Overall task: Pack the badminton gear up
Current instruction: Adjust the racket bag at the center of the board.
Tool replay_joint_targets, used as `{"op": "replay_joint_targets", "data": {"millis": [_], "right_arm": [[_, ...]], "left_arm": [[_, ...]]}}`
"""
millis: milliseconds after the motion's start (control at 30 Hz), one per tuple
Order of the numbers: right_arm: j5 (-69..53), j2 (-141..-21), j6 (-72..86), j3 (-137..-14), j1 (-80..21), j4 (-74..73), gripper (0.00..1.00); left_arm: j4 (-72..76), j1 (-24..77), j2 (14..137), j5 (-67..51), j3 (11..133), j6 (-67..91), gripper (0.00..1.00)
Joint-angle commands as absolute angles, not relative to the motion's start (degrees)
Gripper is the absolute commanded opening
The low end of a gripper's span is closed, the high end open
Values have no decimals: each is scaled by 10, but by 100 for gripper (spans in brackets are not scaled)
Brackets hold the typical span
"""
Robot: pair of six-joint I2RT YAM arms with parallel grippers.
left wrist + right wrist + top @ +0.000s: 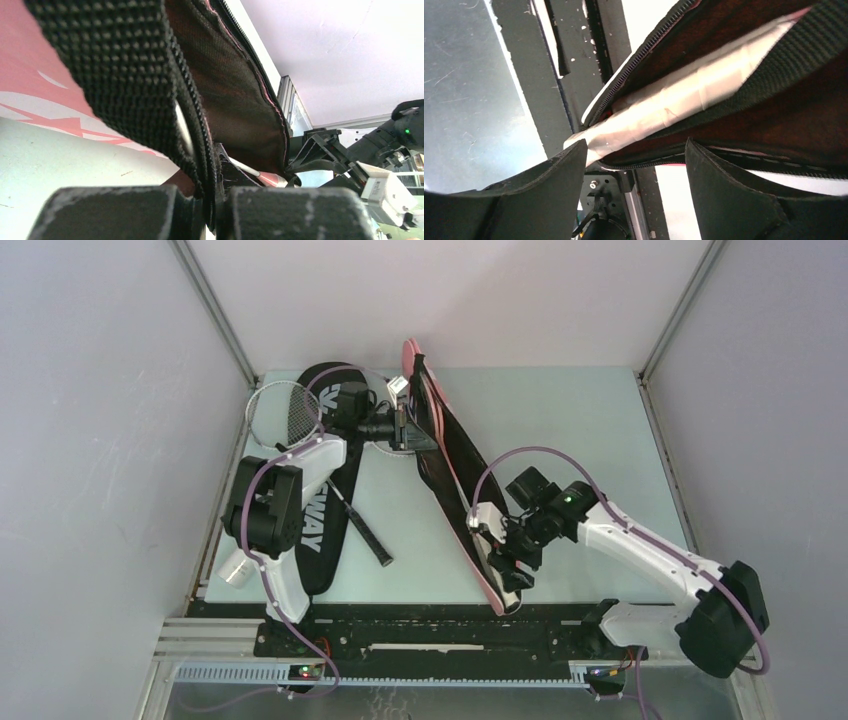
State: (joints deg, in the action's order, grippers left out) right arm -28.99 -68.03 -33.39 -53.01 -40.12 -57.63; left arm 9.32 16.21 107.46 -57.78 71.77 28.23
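The badminton gear lies spread over the table [560, 440]. Far left, the long white tube [238, 568] sits by the left arm's base. Next is the black "CROSSWAY" racket cover [318, 530], flat, with a white-framed racket [290, 415] lying partly across it. These look light. The thin frame and strings could bend, so the handle is the best place to grab. The left arm reaches up and across. The left gripper [214, 210] is pinched tight on the black strap [120, 75] and zip edge of the pink "SPORT" racket cover [455, 475], holding it up and open. That cover looks soft and floppy. Inside it, a white taped handle [674, 105] points toward the near edge. On the right, the bent right arm hangs low there. The right gripper [635, 155] has its fingers spread apart, holding nothing, with the handle's end just beside one finger.
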Motion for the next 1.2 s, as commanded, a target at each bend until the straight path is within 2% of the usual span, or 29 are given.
{"op": "replay_joint_targets", "data": {"millis": [0, 267, 400, 500, 600, 667, 767, 800, 1033, 1167], "right_arm": [[-340, -721, -353, -546, -407, -579, 80], [-341, -789, -361, -546, -413, -548, 86], [-339, -811, -361, -546, -417, -528, 86], [-350, -824, -364, -554, -417, -534, 75], [-363, -824, -359, -563, -418, -549, 61], [-359, -816, -352, -570, -418, -554, 43], [-340, -791, -336, -576, -419, -554, 9], [-331, -782, -328, -577, -420, -552, 0], [-268, -738, -288, -579, -430, -528, 0], [-259, -722, -298, -583, -428, -537, 0]], "left_arm": [[124, 158, 1038, -619, 723, 259, 0], [127, 156, 1034, -624, 713, 259, 0], [130, 156, 1032, -630, 708, 258, 0], [131, 155, 1032, -632, 703, 252, 0], [132, 154, 1036, -631, 704, 252, 0], [133, 154, 1039, -628, 705, 250, 0], [133, 154, 1039, -620, 705, 247, 0], [132, 154, 1040, -618, 705, 246, 0], [134, 154, 1042, -620, 706, 250, 0], [201, 155, 1040, -638, 692, 309, 0]]}}
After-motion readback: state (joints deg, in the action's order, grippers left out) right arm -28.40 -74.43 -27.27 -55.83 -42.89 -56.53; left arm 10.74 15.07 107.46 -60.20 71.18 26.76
